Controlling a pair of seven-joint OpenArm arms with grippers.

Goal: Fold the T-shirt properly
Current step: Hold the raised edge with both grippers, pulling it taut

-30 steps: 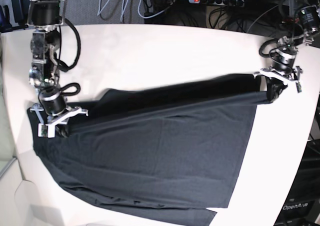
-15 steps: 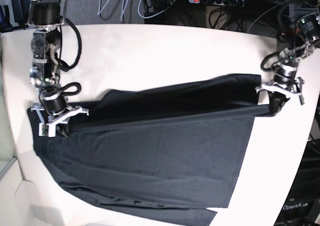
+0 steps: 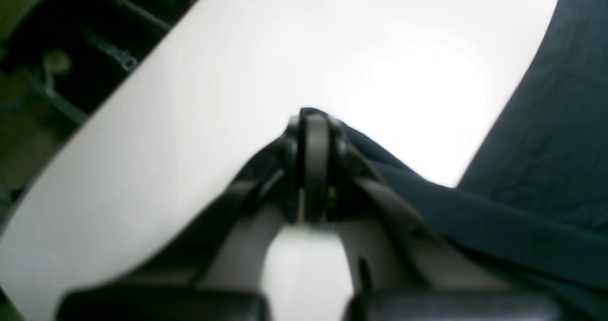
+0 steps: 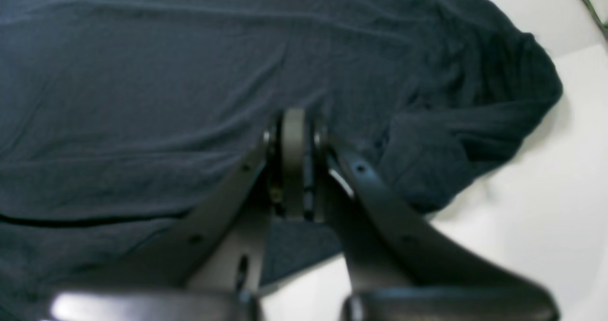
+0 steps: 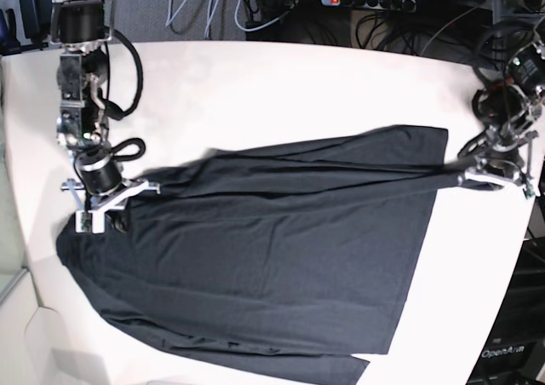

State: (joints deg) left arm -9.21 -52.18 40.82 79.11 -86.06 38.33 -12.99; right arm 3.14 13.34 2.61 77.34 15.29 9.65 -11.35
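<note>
The left tool point(image 5: 492, 178) sits at the right edge of the base view with its jaws pressed together on a pulled-out corner of the plain dark charcoal knit T-shirt point(image 5: 272, 249); the left wrist view shows the cloth pinched at the closed tips point(image 3: 311, 121) and trailing off as a taut strip above bare white surface. The right tool point(image 5: 95, 219), at the left of the base view, is likewise clamped narrow on the fabric, and its wrist view shows the closed tips point(image 4: 294, 126) low over the cloth, with a bunched, rumpled lump of shirt, perhaps a sleeve or shoulder, just beside them. Between the two grips runs a stretched top edge, along which a band of fabric appears doubled over the body. The rest of the garment lies spread on the white rounded counter point(image 5: 255, 87), broad and fairly smooth, its lower edge reaching the bottom of the base view. As a judgement, the fold is at an early stage: one long edge is lifted and tensioned, but most of the shirt is unfolded, and the bunched end needs tidying.
</note>
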